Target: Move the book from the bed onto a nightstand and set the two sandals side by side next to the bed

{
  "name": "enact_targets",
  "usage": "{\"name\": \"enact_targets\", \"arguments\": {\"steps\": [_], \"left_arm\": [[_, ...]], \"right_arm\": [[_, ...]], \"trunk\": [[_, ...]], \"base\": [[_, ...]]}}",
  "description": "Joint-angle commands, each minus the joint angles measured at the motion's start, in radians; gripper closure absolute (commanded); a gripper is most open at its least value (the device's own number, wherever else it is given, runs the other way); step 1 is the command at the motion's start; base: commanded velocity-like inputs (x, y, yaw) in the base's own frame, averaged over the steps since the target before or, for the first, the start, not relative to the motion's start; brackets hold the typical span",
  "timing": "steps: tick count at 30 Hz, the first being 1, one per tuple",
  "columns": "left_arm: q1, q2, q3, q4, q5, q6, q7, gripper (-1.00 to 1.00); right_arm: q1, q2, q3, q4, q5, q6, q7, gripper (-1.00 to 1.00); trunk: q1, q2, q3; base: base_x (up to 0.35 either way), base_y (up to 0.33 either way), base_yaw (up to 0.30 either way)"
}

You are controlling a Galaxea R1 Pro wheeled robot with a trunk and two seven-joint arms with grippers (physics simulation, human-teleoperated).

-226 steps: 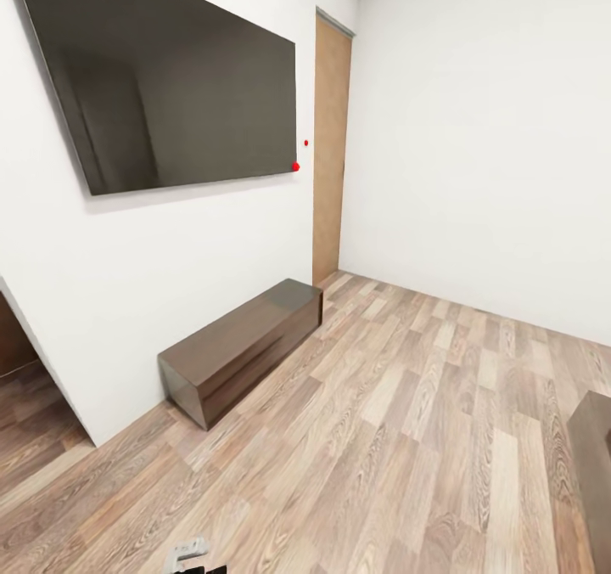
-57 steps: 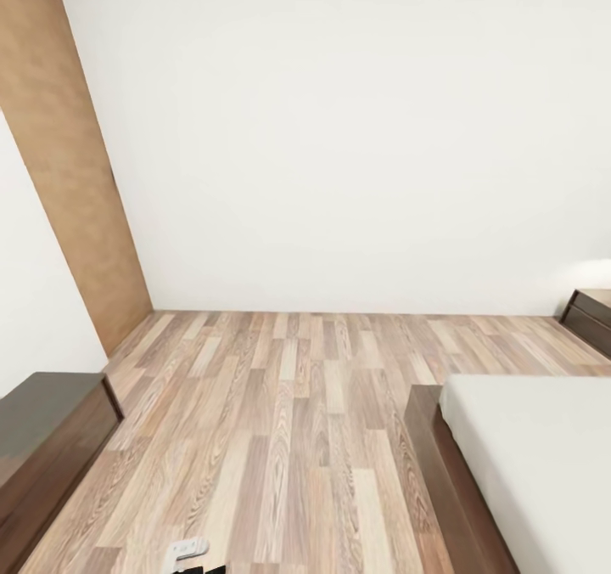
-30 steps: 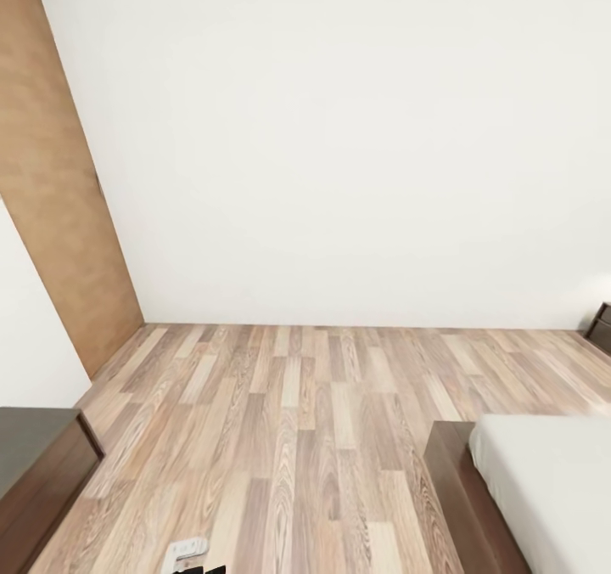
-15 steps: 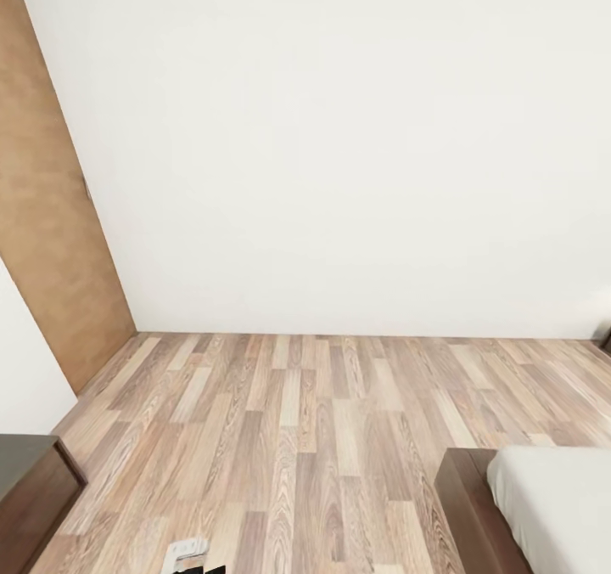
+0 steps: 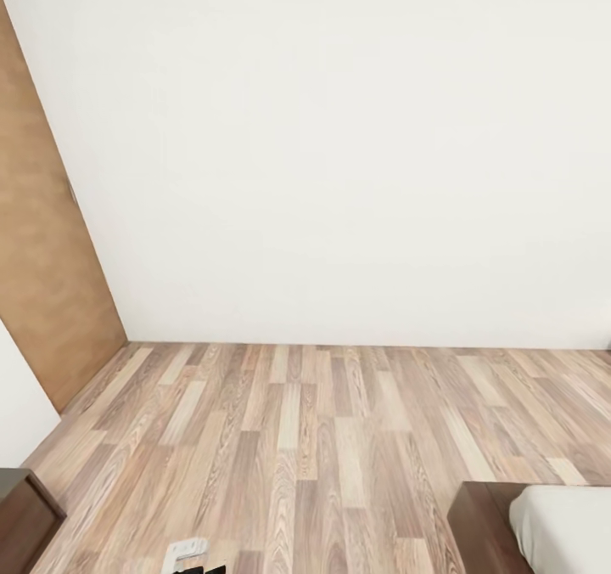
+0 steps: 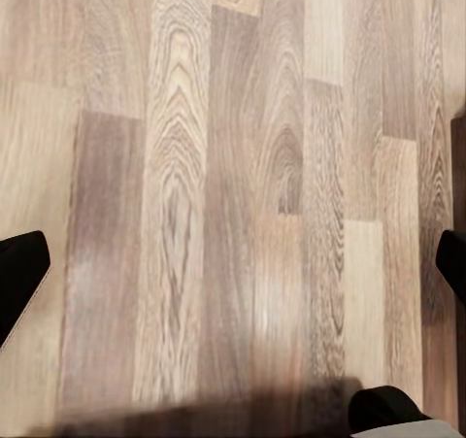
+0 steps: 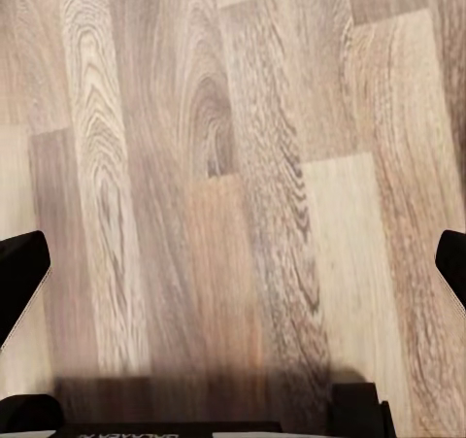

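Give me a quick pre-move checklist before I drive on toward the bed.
1. Bed in sight: ok, its corner at the head view's lower right.
2. Floor ahead free of obstacles: ok.
3. Left gripper open and empty: ok, fingertips wide apart over floor planks.
4. Right gripper open and empty: ok.
5. Dark-wood cabinet clearance on the left: cannot tell, just its corner shows.
6. Book, sandals, nightstand located: cannot tell.

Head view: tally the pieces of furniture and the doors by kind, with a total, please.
Bed, corner only, pale mattress on dark wood frame: 1
Low dark-wood cabinet, corner only: 1
Brown wooden door: 1
Total: 3
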Motion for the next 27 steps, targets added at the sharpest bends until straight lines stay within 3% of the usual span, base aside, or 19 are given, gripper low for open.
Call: {"name": "enact_targets", "arguments": {"steps": [1,27], "left_arm": [[-0.001,0.0,0.001,0.002,0.004,-0.002,-0.004,-1.0],[-0.001,0.0,0.001,0.002,0.004,-0.002,-0.004,-1.0]], "right_arm": [[-0.002,-0.001,-0.002,0.005,-0.008,-0.006,0.006,-1.0],[-0.002,-0.001,-0.002,0.005,-0.008,-0.006,0.006,-1.0]], "trunk": [[0.001,-0.001,-0.001],[0.001,-0.001,-0.001]], "base": [[0.329,0.0,0.0],[0.328,0.0,0.0]]}}
